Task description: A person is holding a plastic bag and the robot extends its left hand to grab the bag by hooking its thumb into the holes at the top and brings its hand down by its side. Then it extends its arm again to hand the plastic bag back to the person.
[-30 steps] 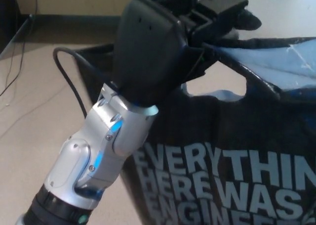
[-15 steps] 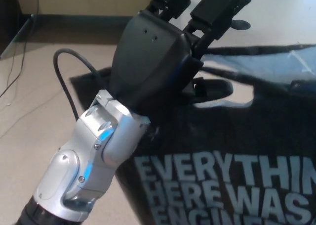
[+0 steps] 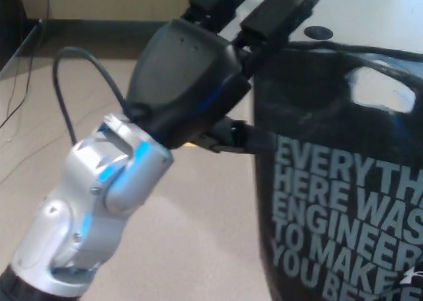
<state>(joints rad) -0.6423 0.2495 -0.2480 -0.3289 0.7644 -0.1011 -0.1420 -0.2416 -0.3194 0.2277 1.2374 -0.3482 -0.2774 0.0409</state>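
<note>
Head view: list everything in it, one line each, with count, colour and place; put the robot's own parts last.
Plastic bag: one, black with pale blue lettering, right half of the picture, hanging upright.
Handle hole: one, a pale opening near the bag's top right.
Floor: one, beige, behind and below everything.
Baseboard: one, dark strip along the wall at upper left.
Thin cord: one, dark, lying on the floor at the far left.
Dark round spot: one, on the floor above the bag.
Cable: one, black, looping from the wrist.
Left forearm: one, silver with blue lights, lower left.
Left hand: one, black, top centre, fingers extended, thumb against the bag's left edge.
</note>
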